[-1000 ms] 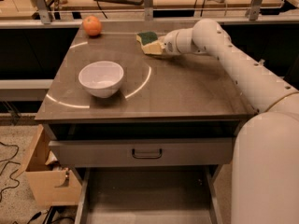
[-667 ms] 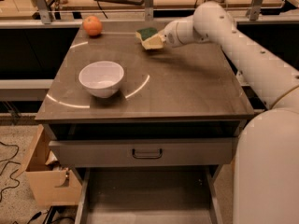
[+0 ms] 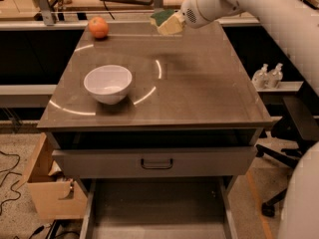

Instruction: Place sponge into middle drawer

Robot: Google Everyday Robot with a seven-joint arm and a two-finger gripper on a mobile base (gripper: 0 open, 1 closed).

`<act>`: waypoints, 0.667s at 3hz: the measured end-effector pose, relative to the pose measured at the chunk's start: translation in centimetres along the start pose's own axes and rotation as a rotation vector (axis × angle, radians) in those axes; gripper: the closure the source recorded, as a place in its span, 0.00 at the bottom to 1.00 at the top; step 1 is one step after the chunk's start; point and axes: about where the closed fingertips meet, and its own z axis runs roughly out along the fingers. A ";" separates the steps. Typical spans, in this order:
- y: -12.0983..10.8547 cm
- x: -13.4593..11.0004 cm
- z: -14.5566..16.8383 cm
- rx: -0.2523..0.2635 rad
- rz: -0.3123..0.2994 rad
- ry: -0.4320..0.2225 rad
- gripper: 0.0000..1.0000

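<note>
I see my gripper [image 3: 174,23] by the far edge of the grey table [image 3: 199,88], pinching the sponge [image 3: 163,20]. A white bowl [image 3: 108,83] and an orange [image 3: 98,27] sit on the table. The bottom drawer [image 3: 157,208] is open. A cardboard box [image 3: 50,193] sits on the floor.

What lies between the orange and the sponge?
Nothing; the camera view shows only bare tabletop between the orange and the sponge, which the gripper holds above its far edge.

The sponge [image 3: 163,20] is held by the gripper [image 3: 174,22] above the counter's [image 3: 199,93] rear; leftward, room is taken by bowl [image 3: 108,83] and orange [image 3: 98,27].
</note>
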 end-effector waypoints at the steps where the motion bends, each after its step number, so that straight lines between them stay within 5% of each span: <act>1: 0.8 -0.7 -3.5 0.015 -0.027 0.022 1.00; 2: 0.9 -0.7 -5.0 0.021 -0.032 0.017 1.00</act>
